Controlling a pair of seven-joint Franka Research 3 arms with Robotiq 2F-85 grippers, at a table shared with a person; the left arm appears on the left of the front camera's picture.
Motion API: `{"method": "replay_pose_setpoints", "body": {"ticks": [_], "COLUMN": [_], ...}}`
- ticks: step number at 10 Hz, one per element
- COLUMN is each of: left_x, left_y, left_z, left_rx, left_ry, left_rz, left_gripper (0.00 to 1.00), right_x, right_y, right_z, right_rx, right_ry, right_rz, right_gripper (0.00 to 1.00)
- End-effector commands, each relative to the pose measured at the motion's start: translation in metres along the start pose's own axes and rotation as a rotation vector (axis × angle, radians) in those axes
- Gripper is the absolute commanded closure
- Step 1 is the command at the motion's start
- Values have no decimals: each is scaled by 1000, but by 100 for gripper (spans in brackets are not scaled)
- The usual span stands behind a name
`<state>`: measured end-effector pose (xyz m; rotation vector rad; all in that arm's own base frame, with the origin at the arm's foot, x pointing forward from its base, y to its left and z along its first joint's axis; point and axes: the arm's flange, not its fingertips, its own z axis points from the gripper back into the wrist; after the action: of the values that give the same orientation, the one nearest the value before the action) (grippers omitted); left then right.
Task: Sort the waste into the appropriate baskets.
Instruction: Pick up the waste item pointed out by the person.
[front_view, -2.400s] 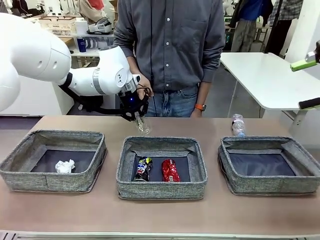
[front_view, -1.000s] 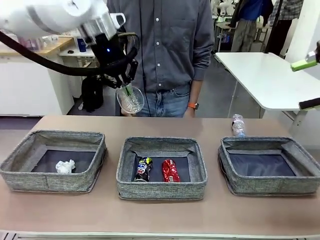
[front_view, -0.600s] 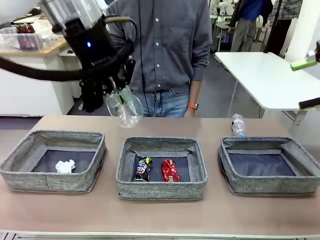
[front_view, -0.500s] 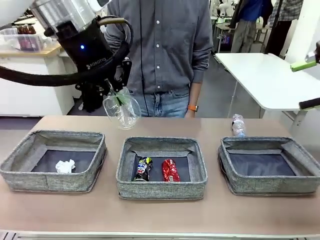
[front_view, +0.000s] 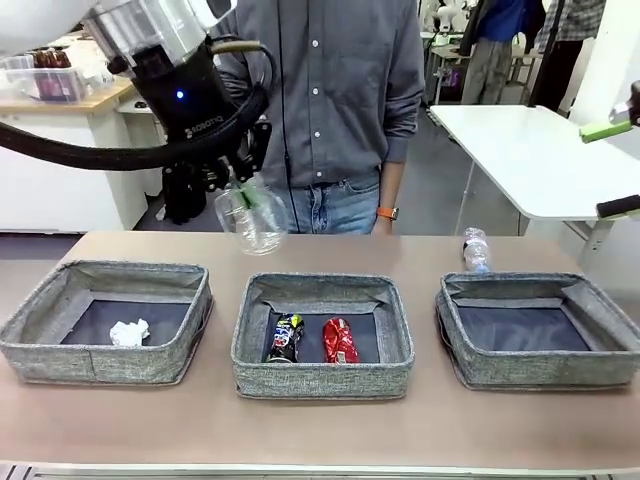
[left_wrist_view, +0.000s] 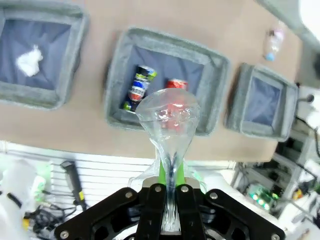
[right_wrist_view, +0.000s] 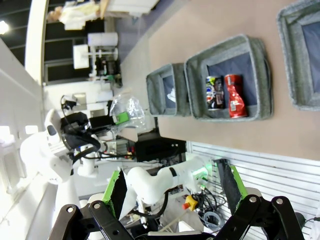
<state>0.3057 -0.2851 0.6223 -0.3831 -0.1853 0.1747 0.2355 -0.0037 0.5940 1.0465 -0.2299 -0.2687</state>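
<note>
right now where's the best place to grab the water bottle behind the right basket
Grip the water bottle across its middle, coming straight down from above. It appears to lie on its side on the table just behind the right basket, so its round flank faces up, and the basket's wall would likely block a low approach. The open right gripper is free.

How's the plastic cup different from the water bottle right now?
The clear plastic cup hangs in the air, held by the left gripper; the water bottle rests on the table behind the right basket. The cup is pinched flat where gripped; the bottle looks whole. Both are clear plastic, neither in a basket.
</note>
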Motion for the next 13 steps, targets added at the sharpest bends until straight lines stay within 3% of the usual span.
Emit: {"method": "replay_pose_setpoints", "body": {"ticks": [1,4,6,10,13], "left_x": [-3,-4,-9,-16,-17], "left_y": [-48,-121,-152,-168,-162], "left_z": [2,48,72,105,107], "left_rx": [-181,-116,-41,193,292], "left_ry": [58,83,95,114,122], "left_rz": [-94,-117,-190,-201,-162], "left_gripper": [100,100,100,100,100], "right_x": [1,1,1,1,1], "right_y": [0,0,0,0,0], "right_z": [0,0,0,0,0], "right_rx": [22,22,22,22,22], "right_ry": [1,1,1,1,1], "right_rz": [12,12,12,12,12], "right_gripper": [0,0,0,0,0]}}
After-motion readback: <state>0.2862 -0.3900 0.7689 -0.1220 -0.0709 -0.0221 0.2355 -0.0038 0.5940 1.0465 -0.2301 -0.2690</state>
